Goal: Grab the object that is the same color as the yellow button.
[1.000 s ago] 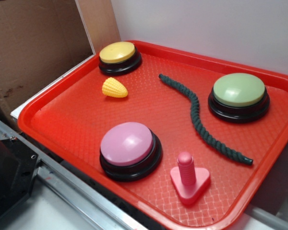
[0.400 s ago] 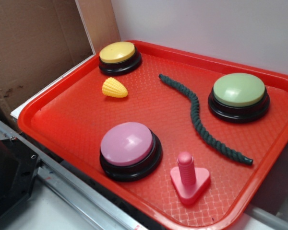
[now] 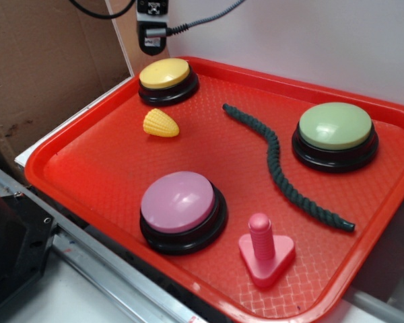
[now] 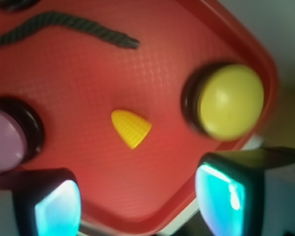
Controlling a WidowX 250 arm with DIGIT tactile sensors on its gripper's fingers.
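The object, a small yellow toy corn cob point(image 3: 161, 124) point(image 4: 131, 128), lies on the red tray point(image 3: 101, 155) just in front of the yellow button point(image 3: 165, 73) point(image 4: 229, 101). My gripper point(image 4: 137, 199) hangs high over the tray's far-left corner, well above the corn. Its two cyan pads point(image 4: 56, 209) stand wide apart with nothing between them. In the exterior view only the tip of the gripper point(image 3: 151, 33) shows at the top edge, behind the yellow button.
A pink button point(image 3: 180, 202), a pale green button point(image 3: 335, 126), a dark green rope point(image 3: 276, 161) and a pink triangular peg point(image 3: 264, 250) share the tray. Cardboard point(image 3: 47, 67) stands to the left, a white wall behind.
The gripper has come into the exterior view at the top, behind the yellow button. Nothing on the tray has moved.
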